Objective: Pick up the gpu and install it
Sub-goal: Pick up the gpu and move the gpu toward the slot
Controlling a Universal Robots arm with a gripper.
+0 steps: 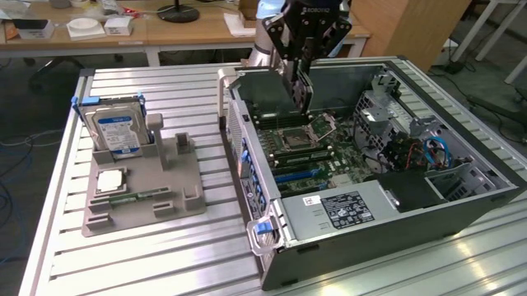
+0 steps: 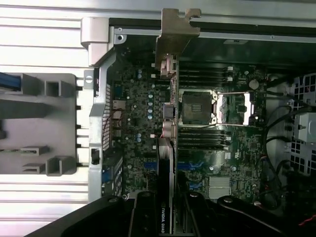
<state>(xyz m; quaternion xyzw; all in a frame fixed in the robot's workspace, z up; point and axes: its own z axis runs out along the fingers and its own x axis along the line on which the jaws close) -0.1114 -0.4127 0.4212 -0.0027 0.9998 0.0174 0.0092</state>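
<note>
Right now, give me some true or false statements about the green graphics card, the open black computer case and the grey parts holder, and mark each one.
1. The gripper holds the thin green gpu card with a silver end bracket on edge over the open black computer case. True.
2. The silver hard drive with a blue-white label lies inside the case. False: it stands upright in the grey parts holder.
3. A square silver processor chip lies flat on the holder. True.
4. A side panel covers the case. False: the green motherboard is exposed.
</note>
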